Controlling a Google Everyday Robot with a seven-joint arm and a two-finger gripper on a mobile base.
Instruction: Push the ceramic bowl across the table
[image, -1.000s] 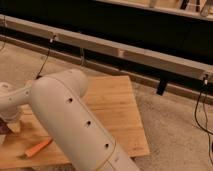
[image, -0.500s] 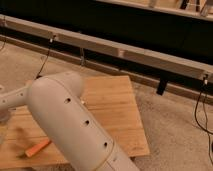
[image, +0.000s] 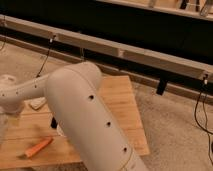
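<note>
The ceramic bowl is hidden or out of view. The table (image: 122, 107) has a light wood plank top and lies below my arm. My big white arm (image: 80, 110) fills the foreground. Its forearm (image: 22, 92) reaches left over the table and bends down at the frame's left edge (image: 2, 125). The gripper is past that bend, beyond the left edge, and does not show.
An orange carrot-like thing (image: 39, 147) lies near the table's front left. A pale object (image: 37, 103) sits under the forearm, and a small dark upright piece (image: 53, 122) stands beside the arm. A long rail (image: 150, 57) with hanging cables runs behind the table.
The arm has moved higher over the table. A dark round thing seen at the left edge one second ago no longer shows.
</note>
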